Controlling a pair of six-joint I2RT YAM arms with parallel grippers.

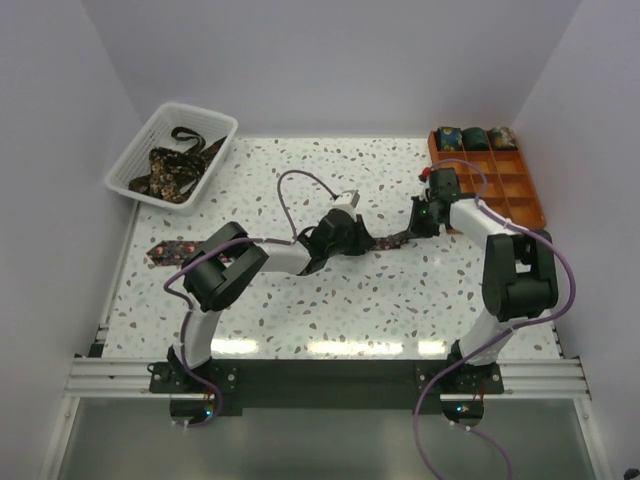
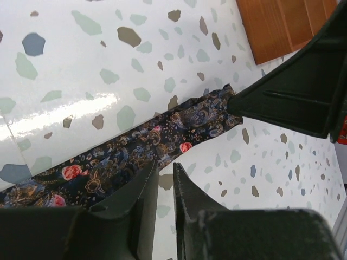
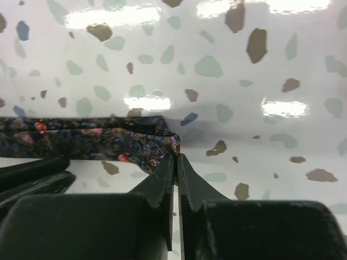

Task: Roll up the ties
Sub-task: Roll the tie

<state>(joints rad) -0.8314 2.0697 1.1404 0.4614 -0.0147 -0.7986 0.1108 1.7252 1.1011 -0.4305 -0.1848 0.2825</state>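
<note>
Currently the right gripper [image 3: 176, 157] is pinching. Its fingers [image 3: 160, 181] are pressing together to a hairline, and the narrow end of the tie [image 3: 81, 138] is meeting them right at the tips, caught there as far as the wrist view shows.

Left gripper [image 2: 165, 172] is standing slightly parted. Bare surface [image 2: 108, 70] is showing through the slim gap, with no cloth between the fingers [image 2: 142, 189]. Their tips are hovering at the tie's near edge, partway along the strip. The right gripper's dark body is showing in the left wrist view at the tie's end, near the left gripper.

Tie is lying flat and unrolled, stretching left to right across the middle of the surface. Dark cloth, red and blue flowers. A pointed end is poking out by the left edge, in line with it, and the stretch between is hiding under the left arm. Both arms are reaching in from the near edge, the left forearm lying low across the centre, the right elbow bending high.

Basket [image 1: 138, 148], white mesh, is sitting at the far left corner and holding loose ties [image 1: 175, 165] in a heap. Tray [image 1: 520, 195], orange, is sitting at the far right corner. Three rolls [image 1: 475, 138] are filling its far row, one per compartment.
</note>
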